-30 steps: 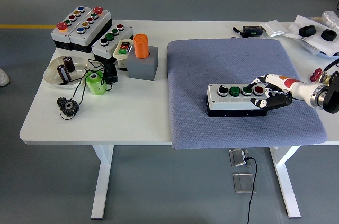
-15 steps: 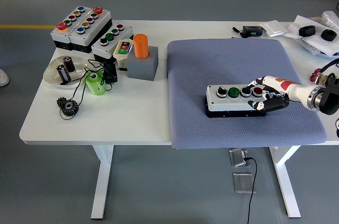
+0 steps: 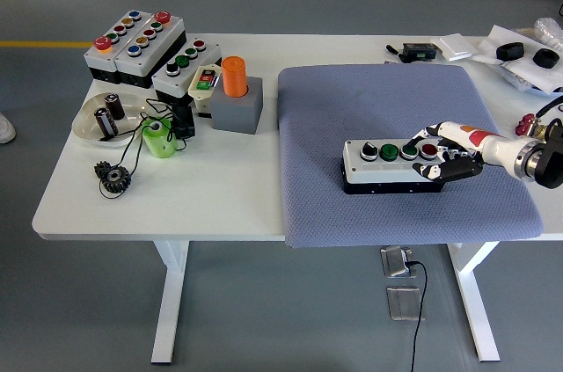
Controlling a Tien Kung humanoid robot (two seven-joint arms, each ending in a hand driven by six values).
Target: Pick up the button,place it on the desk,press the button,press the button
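Note:
A white and black button box (image 3: 387,164) with several buttons in a row lies flat on the blue-grey mat (image 3: 387,95) at the table's right half. My right hand (image 3: 444,157) comes in from the right edge and closes around the box's right end. One white finger lies on top beside the red button (image 3: 428,149), and the dark fingertips curl at the front right corner. The left arm does not show.
At the back left stand other button boxes (image 3: 134,42), an orange cylinder (image 3: 234,76) on a grey block, a bowl (image 3: 88,121), a green cup (image 3: 158,140) and a black gear (image 3: 114,178). Packets and black parts (image 3: 519,54) lie at the back right corner.
The box and my right hand shifted slightly left and back again. The hand has stayed at the box's right end throughout.

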